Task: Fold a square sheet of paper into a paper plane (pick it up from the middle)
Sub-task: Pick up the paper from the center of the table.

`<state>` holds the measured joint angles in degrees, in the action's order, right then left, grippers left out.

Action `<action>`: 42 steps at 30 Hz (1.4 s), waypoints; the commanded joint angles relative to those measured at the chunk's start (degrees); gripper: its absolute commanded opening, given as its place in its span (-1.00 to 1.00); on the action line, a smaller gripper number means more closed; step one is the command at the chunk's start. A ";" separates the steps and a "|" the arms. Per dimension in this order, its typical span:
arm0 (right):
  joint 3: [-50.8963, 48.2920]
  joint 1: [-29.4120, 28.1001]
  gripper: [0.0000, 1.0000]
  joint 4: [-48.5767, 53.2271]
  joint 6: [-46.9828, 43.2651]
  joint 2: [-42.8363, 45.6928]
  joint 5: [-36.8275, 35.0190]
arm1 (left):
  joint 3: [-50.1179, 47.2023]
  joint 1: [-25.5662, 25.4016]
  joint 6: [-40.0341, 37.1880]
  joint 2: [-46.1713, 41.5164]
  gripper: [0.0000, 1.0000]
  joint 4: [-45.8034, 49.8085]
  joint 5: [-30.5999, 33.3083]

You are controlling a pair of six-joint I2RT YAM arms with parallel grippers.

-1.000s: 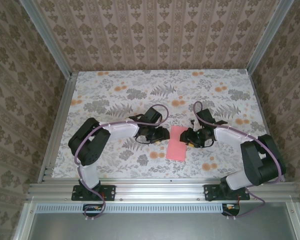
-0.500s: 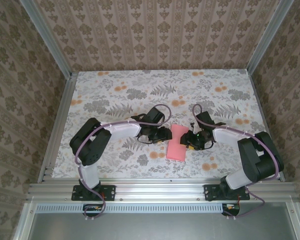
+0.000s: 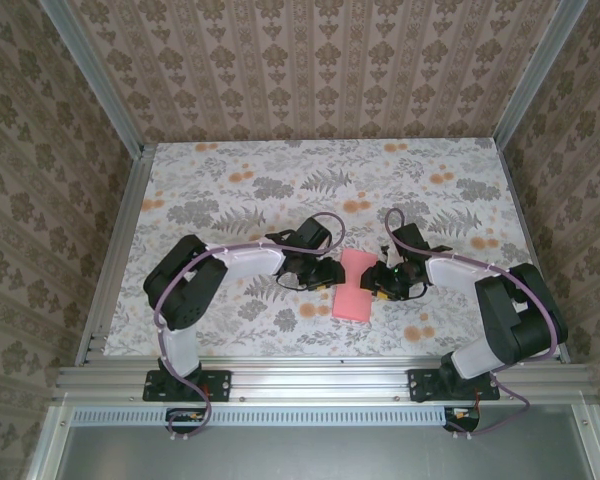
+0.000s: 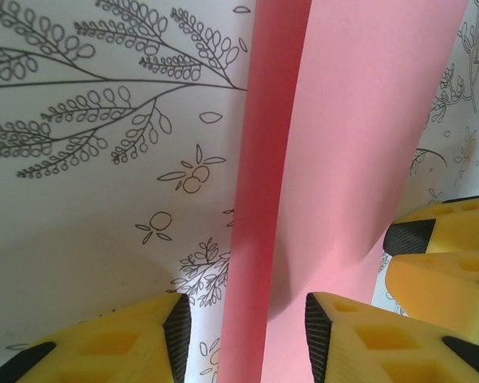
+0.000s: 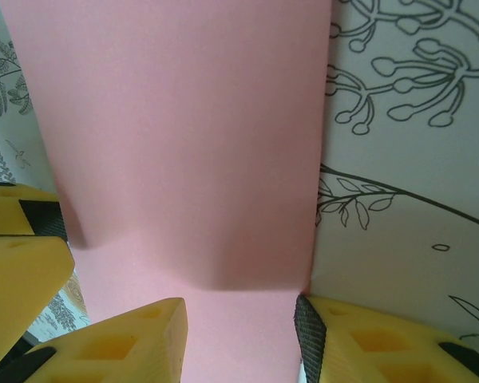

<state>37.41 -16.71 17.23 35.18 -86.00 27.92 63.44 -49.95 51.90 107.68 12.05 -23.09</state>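
Partly, paper (image 4: pixel 359 120) between left tool's (image 4: pixel 246 323) jaws

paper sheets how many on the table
1. The pink paper sheet lies mid-front on the table, between the left gripper and the right gripper. Another could hide underneath.

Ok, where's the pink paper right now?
Top view: the pink paper lies front-middle on the table, left gripper at its left edge, right gripper at its right.

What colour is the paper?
The sheet of paper is plain salmon pink, clearest in the right wrist view.
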 commanded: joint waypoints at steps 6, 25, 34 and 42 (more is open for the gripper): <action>-1.46 -0.20 -0.11 -0.62 0.21 -0.49 0.20 | 1.35 -0.49 0.75 1.74 -0.35 -3.15 -3.61; -1.00 -0.16 -0.11 -0.93 -0.07 -0.09 1.02 | 0.99 -0.34 1.72 1.45 -0.73 -5.09 -4.17; -0.87 -0.29 0.09 -0.28 -3.23 11.89 0.56 | -0.34 1.15 1.40 -3.33 -0.91 0.32 0.68; -6.24 -3.74 0.09 -3.03 -6.55 26.12 -7.25 | -2.04 3.64 -0.30 -7.78 -0.90 3.03 -0.71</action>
<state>33.85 -19.31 14.94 30.92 -63.33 25.80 61.78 -46.74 52.97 101.78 12.43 -23.38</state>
